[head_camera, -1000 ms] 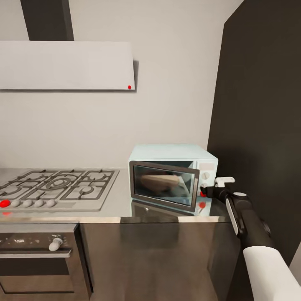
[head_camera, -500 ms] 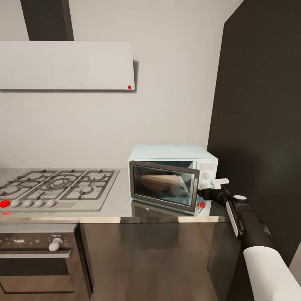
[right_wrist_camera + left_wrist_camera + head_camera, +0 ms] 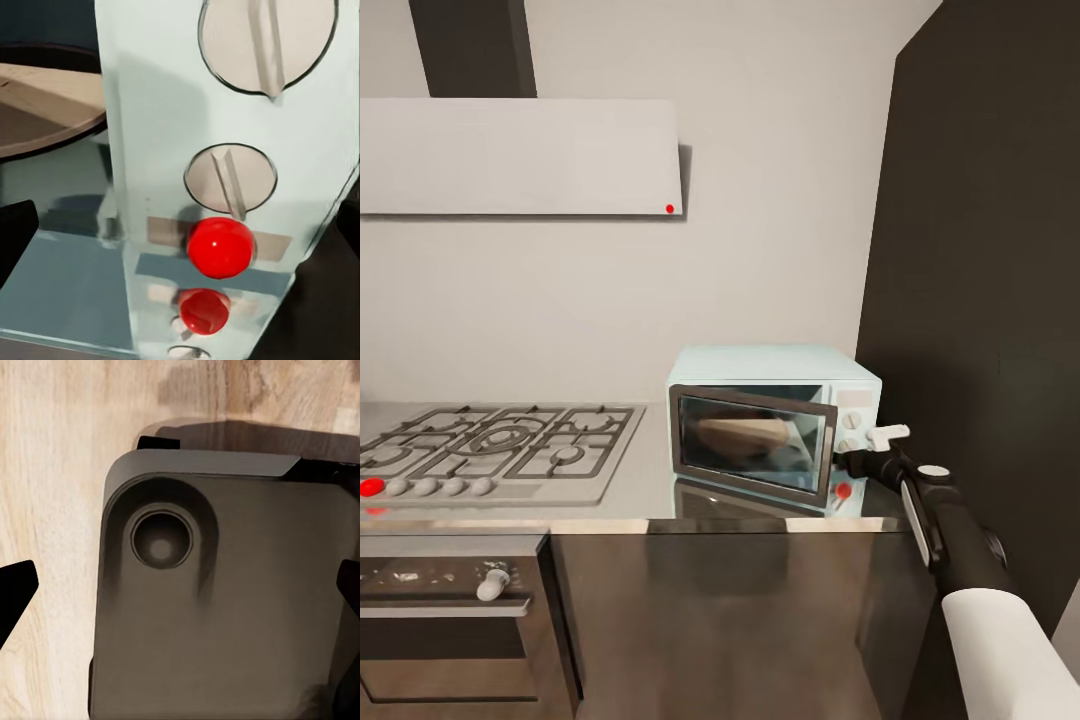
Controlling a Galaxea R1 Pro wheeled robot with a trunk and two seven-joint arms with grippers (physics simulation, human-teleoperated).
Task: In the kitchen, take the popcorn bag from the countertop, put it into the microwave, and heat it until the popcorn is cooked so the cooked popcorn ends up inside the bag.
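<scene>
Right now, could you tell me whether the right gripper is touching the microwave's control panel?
Cannot tell. In the head view the right gripper overlaps the microwave beside its knobs, hiding any gap. The right wrist view shows the panel's red button close ahead, but no contact.

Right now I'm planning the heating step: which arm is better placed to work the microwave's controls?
The right. Its claw sits beside the pale mint-blue microwave, at its white knobs and red round button. The left claw faces a dark grey panel over wood.
</scene>
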